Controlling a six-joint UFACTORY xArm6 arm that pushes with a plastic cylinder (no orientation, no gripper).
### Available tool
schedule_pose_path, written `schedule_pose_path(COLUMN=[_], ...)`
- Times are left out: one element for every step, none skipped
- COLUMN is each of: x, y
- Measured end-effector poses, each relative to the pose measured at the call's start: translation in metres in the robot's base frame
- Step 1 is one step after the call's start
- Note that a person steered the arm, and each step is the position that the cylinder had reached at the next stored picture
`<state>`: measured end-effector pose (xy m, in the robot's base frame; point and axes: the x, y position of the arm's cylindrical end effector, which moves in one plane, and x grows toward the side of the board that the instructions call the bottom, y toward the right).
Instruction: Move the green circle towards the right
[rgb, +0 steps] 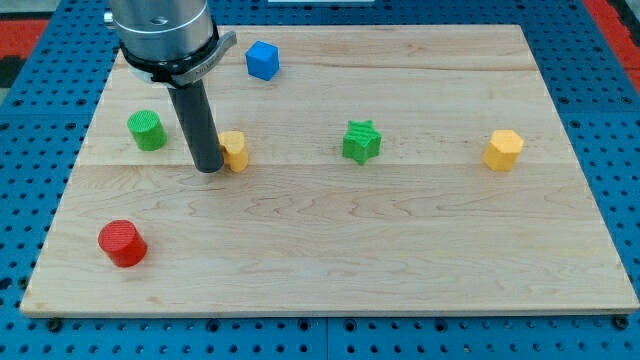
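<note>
Red cylinder (122, 243): stood nearest the view's bottom, at the view's lower left of the wooden board (400, 260), well apart from everything else.

Board: lay pale and flat on a blue pegboard table (620, 120), filling most of the view.

My tip (209, 168): rested on the board in the left half of the view, just beside a small yellow block, seemingly touching its left side. Carried nothing and clasped nothing, being a bare dark rod with no jaws to open or close.

Small yellow block (235, 151): sat right of the tip, partly hidden by the rod; shape could not be made out.

Green circle (146, 130): stood upright near the board's left edge, left of the rod and slightly toward the view's top from the tip, near but clear of it.

Green star (361, 141): sat near the board's middle, well right of the tip, between the small yellow block and the yellow hexagon.

Yellow hexagon (503, 150): stood toward the view's right, roughly level with the star.

Blue cube (262, 60): sat farthest, near the view's top, just right of the arm's grey housing (165, 35).
</note>
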<state>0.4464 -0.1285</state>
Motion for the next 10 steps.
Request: schedule_pose_path(x=[0.0,0.003,0.022,0.022,0.022,-0.001,-0.036,-0.049,-0.041,-0.013], y=[-0.002,-0.029,-0.084,-0.175,-0.175,-0.162,-0.173,-0.117,-0.024,0.053])
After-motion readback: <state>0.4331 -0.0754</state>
